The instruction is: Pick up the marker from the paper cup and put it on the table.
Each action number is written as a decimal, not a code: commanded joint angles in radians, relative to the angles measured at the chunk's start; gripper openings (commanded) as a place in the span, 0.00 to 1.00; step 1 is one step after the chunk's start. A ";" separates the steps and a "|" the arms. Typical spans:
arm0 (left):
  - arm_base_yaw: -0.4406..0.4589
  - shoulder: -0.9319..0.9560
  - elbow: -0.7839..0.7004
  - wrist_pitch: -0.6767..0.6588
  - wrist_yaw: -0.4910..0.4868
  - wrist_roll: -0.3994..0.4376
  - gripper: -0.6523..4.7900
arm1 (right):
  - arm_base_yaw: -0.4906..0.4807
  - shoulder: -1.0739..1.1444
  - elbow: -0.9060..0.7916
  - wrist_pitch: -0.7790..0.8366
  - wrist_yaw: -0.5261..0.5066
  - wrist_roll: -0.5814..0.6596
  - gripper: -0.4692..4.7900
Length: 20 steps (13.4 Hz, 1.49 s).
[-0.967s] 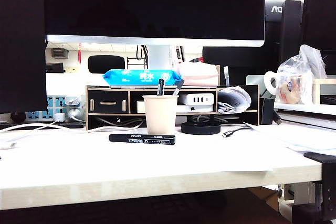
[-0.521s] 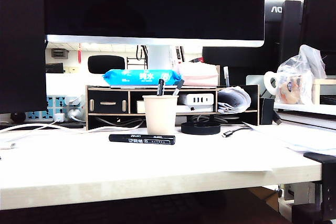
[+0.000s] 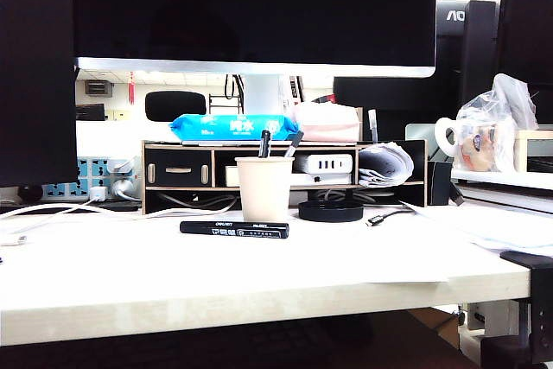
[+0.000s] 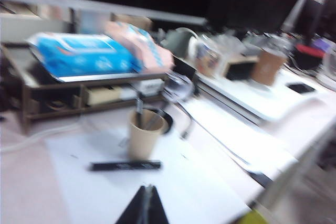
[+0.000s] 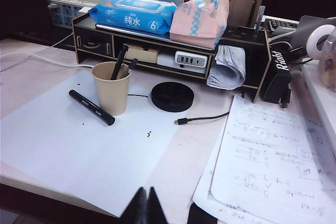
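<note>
While our right gripper point(image 5: 143, 203) and left gripper point(image 4: 145, 205) hang above the table point(image 3: 259, 287), each with black fingers pressed together on nothing, we see the slim lettered marker point(image 5: 91, 107) lying flat just beside the tapered beige paper cup point(image 5: 111, 95), which holds two dark pens point(image 5: 118, 62).

marker point(image 3: 234, 229) on table point(image 3: 259, 287), before paper cup point(image 3: 263, 188)

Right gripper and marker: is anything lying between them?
No. In the right wrist view only bare white table lies between the shut right gripper and the marker.
</note>
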 commanded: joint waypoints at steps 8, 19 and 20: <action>0.273 -0.055 -0.422 0.380 -0.225 0.122 0.11 | -0.001 -0.014 0.004 0.021 0.013 0.002 0.11; 0.204 -0.055 -0.467 0.415 -0.433 0.134 0.11 | -0.001 -0.014 0.004 0.021 0.013 0.002 0.11; 0.204 -0.055 -0.467 0.415 -0.433 0.134 0.11 | -0.001 -0.014 0.004 0.021 0.013 0.002 0.11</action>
